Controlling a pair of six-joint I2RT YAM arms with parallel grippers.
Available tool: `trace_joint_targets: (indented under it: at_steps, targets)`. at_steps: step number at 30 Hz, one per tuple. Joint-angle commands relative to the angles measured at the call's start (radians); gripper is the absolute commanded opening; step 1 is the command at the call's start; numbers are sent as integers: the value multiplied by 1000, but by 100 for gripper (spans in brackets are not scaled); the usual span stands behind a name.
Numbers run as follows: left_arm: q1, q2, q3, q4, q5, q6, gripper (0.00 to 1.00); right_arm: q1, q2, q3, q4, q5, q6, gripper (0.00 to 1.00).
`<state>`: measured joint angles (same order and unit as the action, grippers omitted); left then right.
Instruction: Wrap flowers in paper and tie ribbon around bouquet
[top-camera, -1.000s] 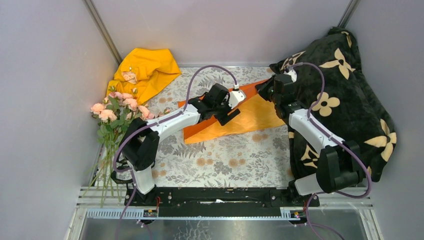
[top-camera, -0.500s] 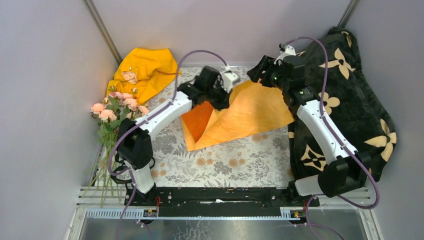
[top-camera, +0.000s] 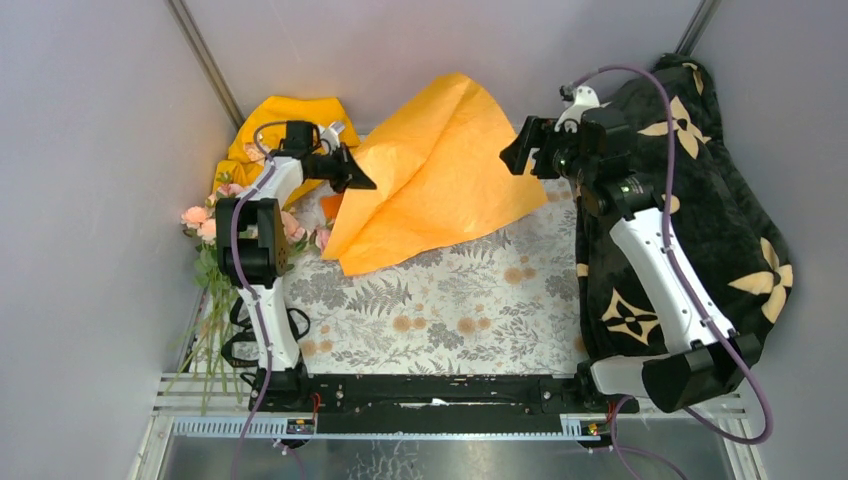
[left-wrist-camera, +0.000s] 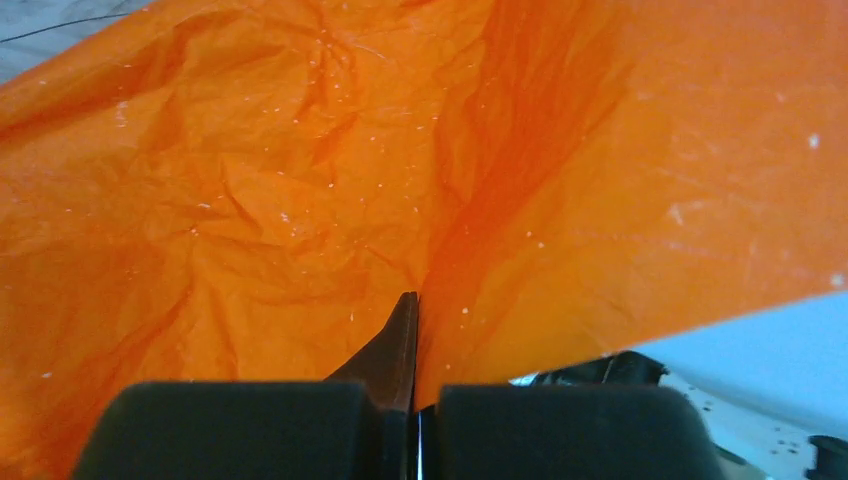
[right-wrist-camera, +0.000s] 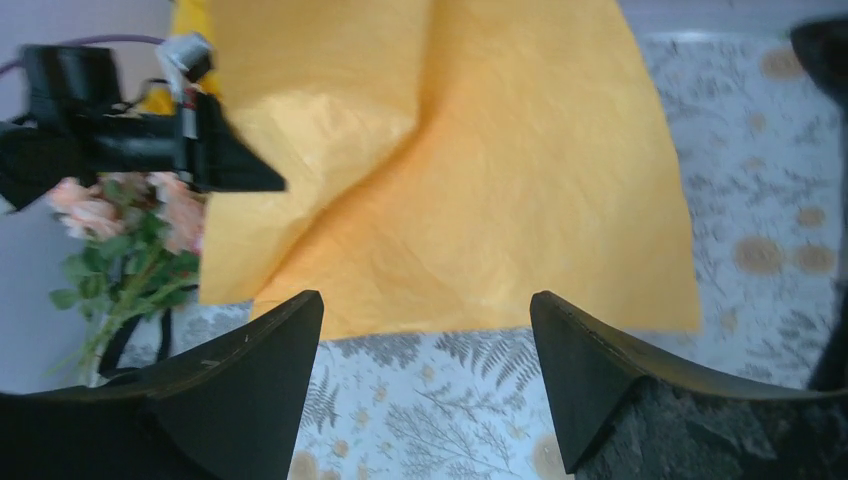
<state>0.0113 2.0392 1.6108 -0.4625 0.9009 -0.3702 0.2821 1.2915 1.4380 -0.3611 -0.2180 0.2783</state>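
Grip on my left side is tight: the left gripper (top-camera: 357, 180) is clamped on the paper (top-camera: 440, 160), and in its wrist view the two fingers (left-wrist-camera: 230, 430) meet with the orange sheet pinched in the seam between them. It holds the sheet at the left edge, and the paper rises from there in a creased, tented shape, with its near edge down by the tablecloth (top-camera: 450, 320).

The right gripper (top-camera: 520, 152) sits just off the paper's right edge with its jaws spread wide. Its wrist view shows clear space between the fingers (right-wrist-camera: 260, 350) and nothing in them; I cannot see it touching the sheet.

Counting: one sheet of paper and one bunch of flowers (top-camera: 212, 228), lying left of the paper against the side wall, pink heads toward the back and stems trailing nearer to me. The left arm (top-camera: 255, 250) covers part of the bunch, so I cannot give a full count of blooms. There is one yellow cloth (top-camera: 290, 115) behind the paper's left corner and one black pillow (top-camera: 710, 200) with cream flower shapes to the paper's right.
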Motion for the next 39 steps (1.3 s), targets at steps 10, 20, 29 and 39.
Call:
trace_joint_targets:
  at_steps: [10,20,29,39]
  targets:
    - [67,-55,32,28,107,9,0,-64,296,-262,156,106,178,89]
    - [67,-36,-9,21,51,68,0,-7,549,-379,536,-84,528,83]
    - [66,-40,-18,31,51,83,0,181,657,-478,829,-36,801,82]
    - [66,-38,-27,47,58,80,0,240,813,-377,895,-35,924,82]
